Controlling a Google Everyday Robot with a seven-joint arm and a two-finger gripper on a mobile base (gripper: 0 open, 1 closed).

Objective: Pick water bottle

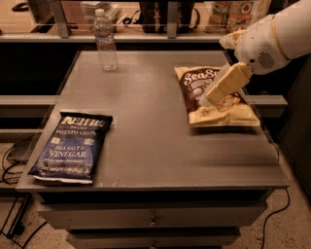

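The water bottle (105, 40) is a small clear plastic bottle with a white cap. It stands upright at the far left corner of the grey table (146, 131). My gripper (209, 99) hangs from the white arm (272, 36) at the right side, pointing down and left. It hovers over the tan Sea Salt chip bag (218, 104), far to the right of the bottle, and holds nothing that I can see.
A dark blue Kettle salt and vinegar chip bag (73, 146) lies at the table's front left. A shelf with bags and boxes (233, 12) runs behind the table. Drawers (153, 219) sit under the table top. Cables (9, 165) lie on the floor.
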